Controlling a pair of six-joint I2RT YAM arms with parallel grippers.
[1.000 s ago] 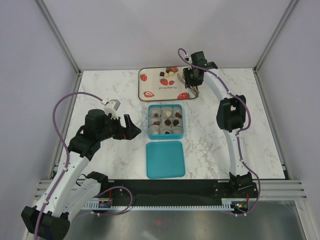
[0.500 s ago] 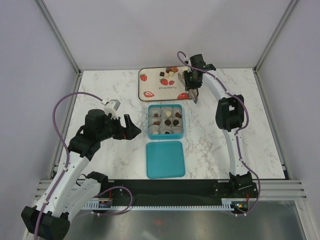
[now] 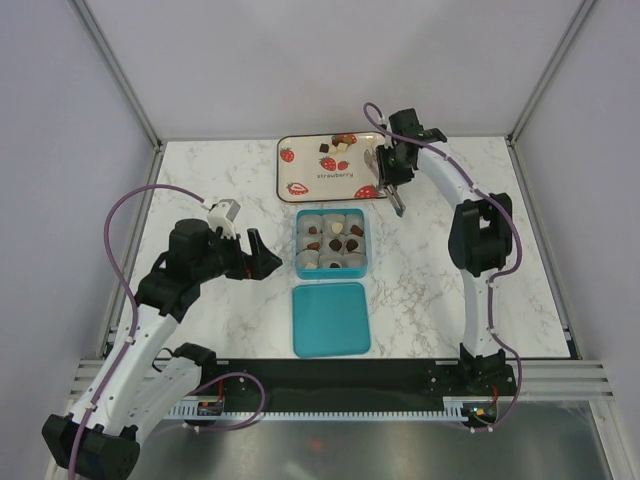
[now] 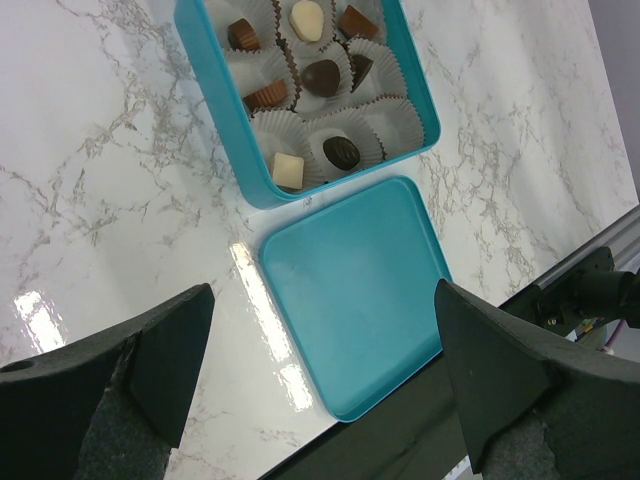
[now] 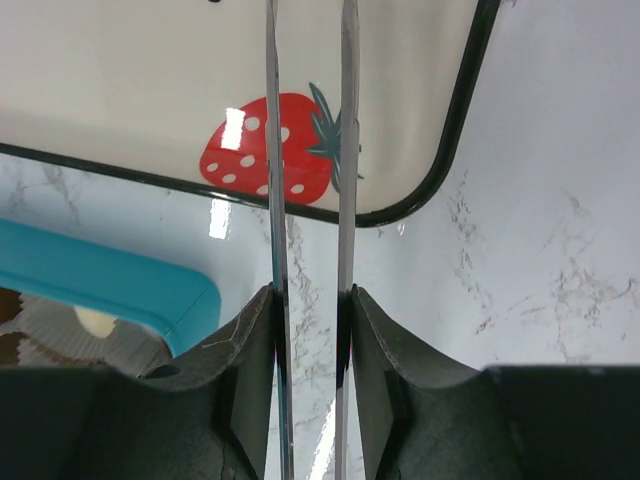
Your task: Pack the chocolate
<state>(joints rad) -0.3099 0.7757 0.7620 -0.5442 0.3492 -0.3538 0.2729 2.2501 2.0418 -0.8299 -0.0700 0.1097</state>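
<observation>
We see the teal box in the middle of the desk, with its top off so the chocolate can go in. Little white paper cups sit inside it to keep each sweet in its own spot. Most cups already hold a brown, dark or white one, but at least one cup looks bare. The lid lies flat just beside the box, toward the near edge. We think it is there to be handy for closing up later. A few loose pieces wait on the strawberry tray at the middle of the far edge, so the job looks partly done. The right gripper has two long thin metal blades, good for picking up such tiny things. It hangs over the tray's near right corner. The blades are close together with a slim gap. Their tips are hidden in the wrist view and too small from above, so we cannot tell if they pinch a sweet. The left gripper is spread wide and holds nothing. It waits on the left side of the box, facing box and lid, maybe ready to fetch the lid.
</observation>
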